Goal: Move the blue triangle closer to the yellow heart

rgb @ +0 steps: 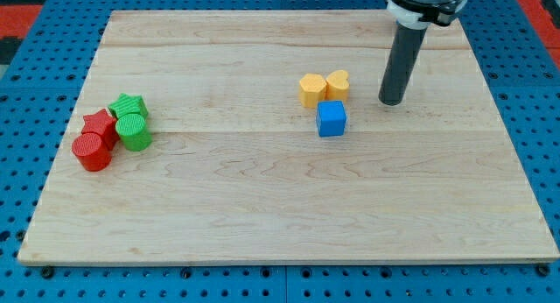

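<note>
My tip sits upper right of centre, just right of the yellow heart; it's a bare rod, so no fingers. The blue block (looks like a cube here) sits just below the heart and a yellow hexagon.

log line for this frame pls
my tip: right of yellow heart, apart | blue block: just below heart, untouched | yellow hexagon: beside heart | red/green cluster: far left

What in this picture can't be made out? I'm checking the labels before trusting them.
- Camera view: arm above my tip is cut off by the top edge.
- Blue block: looks cube-like; no triangle shape shows.
- Red star: partly hidden by the red cylinder.
</note>
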Controlling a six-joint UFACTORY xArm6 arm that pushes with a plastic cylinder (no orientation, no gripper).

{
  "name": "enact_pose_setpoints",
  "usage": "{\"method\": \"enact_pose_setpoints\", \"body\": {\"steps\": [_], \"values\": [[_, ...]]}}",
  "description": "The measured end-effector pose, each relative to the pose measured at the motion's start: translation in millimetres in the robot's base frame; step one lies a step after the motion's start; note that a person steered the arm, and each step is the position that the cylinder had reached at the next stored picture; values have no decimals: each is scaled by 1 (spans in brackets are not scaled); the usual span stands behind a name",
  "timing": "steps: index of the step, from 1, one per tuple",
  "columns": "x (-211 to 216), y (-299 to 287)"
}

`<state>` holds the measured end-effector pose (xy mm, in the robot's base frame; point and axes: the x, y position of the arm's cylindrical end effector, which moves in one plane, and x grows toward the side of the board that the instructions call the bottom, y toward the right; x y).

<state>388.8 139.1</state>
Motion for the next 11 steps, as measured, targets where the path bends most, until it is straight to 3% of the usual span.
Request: {"method": "enact_pose_setpoints", "body": {"steps": [1,2,4,5,7,8,9,10,11], "values": [[-14,-36],[-35,24],[-181,173],[-197,158],[-166,21],[-86,-15],[-122,-16],[-186,56],[-137,72]]}}
